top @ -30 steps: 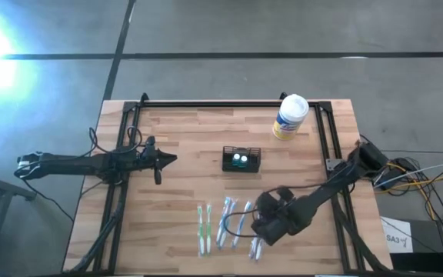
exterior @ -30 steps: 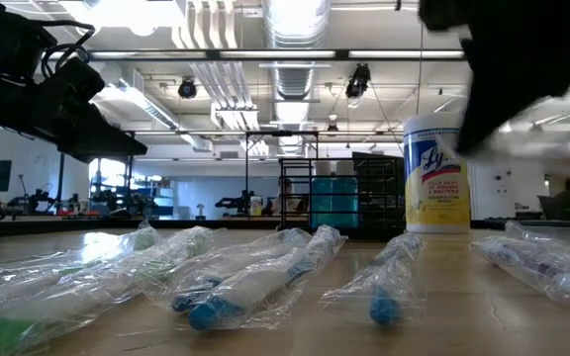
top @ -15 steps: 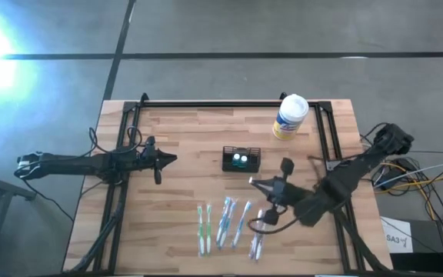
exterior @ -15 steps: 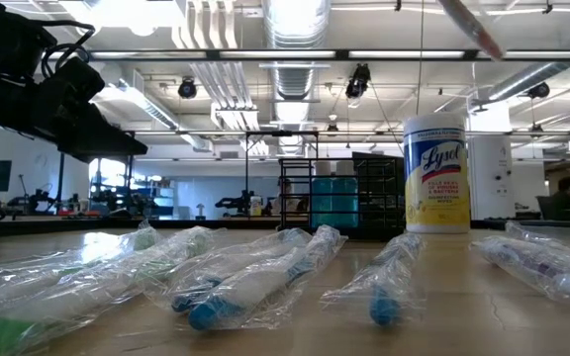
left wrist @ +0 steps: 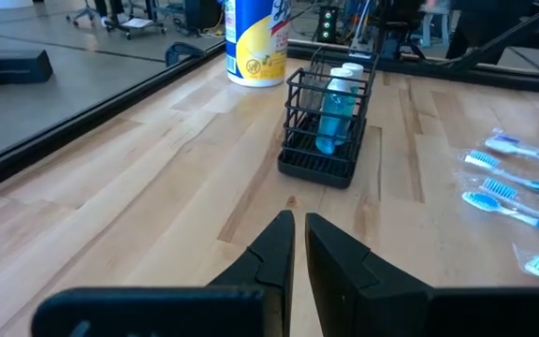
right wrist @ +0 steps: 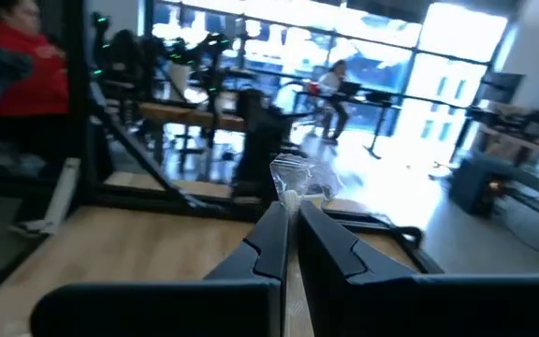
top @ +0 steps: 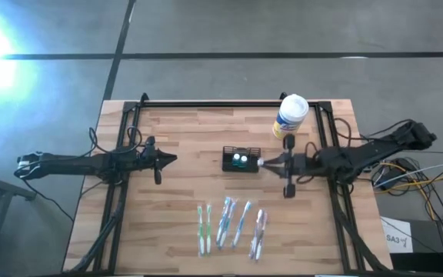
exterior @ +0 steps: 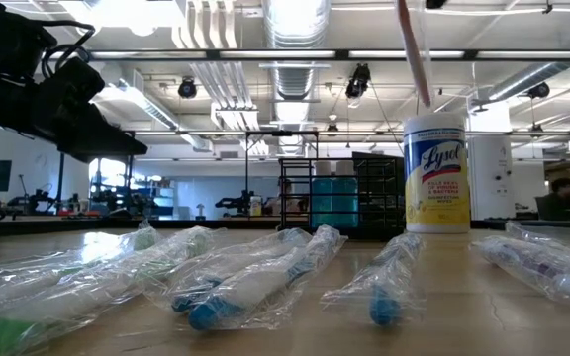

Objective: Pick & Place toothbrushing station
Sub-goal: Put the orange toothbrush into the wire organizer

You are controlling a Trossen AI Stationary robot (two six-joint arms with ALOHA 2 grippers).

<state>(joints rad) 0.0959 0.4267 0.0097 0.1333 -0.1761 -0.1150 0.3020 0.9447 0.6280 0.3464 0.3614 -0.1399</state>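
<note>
Right end effector (top: 263,162) pinches one wrapped toothbrush (right wrist: 298,178) beside the toothbrushing station (top: 241,160); several wrapped toothbrushes (top: 230,225) lie on the table (top: 183,200).

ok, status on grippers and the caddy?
Right gripper shut on a wrapped toothbrush, just right of the caddy. Left gripper idle at table's left. Several wrapped toothbrushes on table. Nothing blocking.

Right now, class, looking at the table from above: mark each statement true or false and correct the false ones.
1. The right claw grips a wrapped toothbrush. True.
2. The black mesh caddy is empty. False: it holds two small blue bottles.
3. The white canister lies on its side. False: it stands upright.
4. Wrapped toothbrushes lie along the table's near edge. True.
5. The left claw is touching the caddy. False: it is well apart.
</note>
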